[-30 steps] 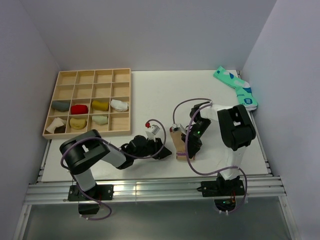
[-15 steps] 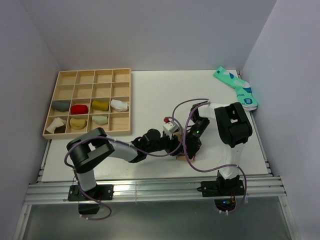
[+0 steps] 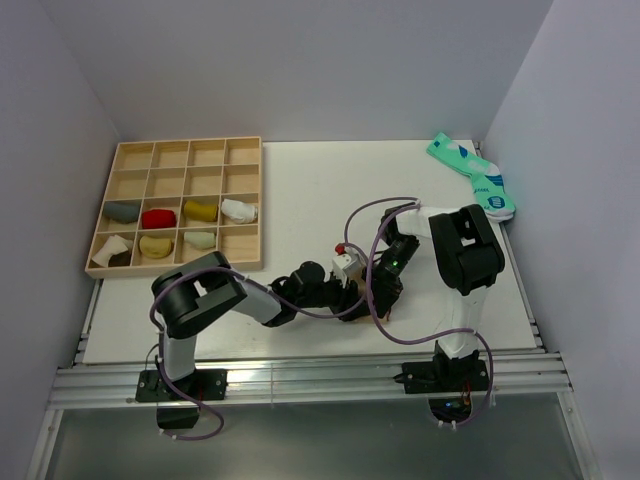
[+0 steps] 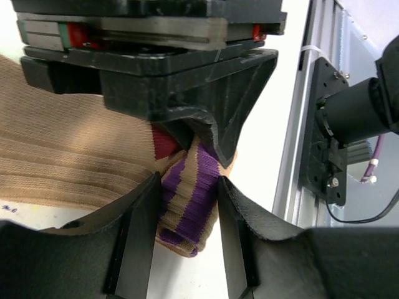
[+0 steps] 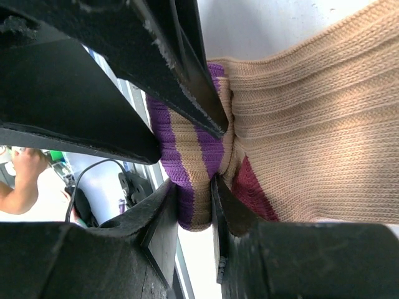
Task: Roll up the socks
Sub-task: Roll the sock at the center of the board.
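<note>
Left wrist: left gripper (image 4: 186, 188) and right gripper (image 5: 194, 187) both pinch sock (image 4: 62, 159) near table (image 4: 257, 187) edge.

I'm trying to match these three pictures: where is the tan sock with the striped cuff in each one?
Top view: tan sock low centre, only a sliver showing.
Left wrist view: across the left half, ending mid-frame.
Right wrist view: fills the right half.
Shared landmark: its striped cuff, also in the right wrist view; too small to tell from above.

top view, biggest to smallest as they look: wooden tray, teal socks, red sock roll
1. wooden tray, clearly largest
2. teal socks
3. red sock roll, smallest
All sit at similar depth, so the ranking looks safe.
</note>
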Controlling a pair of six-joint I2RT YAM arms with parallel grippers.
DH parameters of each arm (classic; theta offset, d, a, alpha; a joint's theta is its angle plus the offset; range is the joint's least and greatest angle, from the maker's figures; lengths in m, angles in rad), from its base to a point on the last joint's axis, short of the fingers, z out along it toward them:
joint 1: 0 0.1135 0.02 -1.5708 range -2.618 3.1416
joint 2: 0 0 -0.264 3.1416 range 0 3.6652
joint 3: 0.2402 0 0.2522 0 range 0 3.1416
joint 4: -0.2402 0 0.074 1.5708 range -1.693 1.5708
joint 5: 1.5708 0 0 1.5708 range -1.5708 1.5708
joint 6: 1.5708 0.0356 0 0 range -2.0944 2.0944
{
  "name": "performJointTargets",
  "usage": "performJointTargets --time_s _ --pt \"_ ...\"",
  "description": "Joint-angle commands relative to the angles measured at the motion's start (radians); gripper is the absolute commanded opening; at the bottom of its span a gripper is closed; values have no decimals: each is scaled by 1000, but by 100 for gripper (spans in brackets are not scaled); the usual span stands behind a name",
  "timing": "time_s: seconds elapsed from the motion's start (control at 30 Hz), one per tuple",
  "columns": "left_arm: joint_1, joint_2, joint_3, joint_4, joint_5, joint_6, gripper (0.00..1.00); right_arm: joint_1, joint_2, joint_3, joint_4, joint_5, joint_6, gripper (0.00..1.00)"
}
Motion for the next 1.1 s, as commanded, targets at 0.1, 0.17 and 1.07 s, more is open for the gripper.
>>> performJointTargets --time_s 0.1,0.17,1.07 --pt "5 21 -18 115 90 -53 47 -2 9 -4 75 40 23 27" --pt "8 31 -18 126 114 -65 48 -2 9 -4 78 43 29 27" --pt "44 115 -9 25 99 -254 0 -17 -314 -158 359 114 245 51"
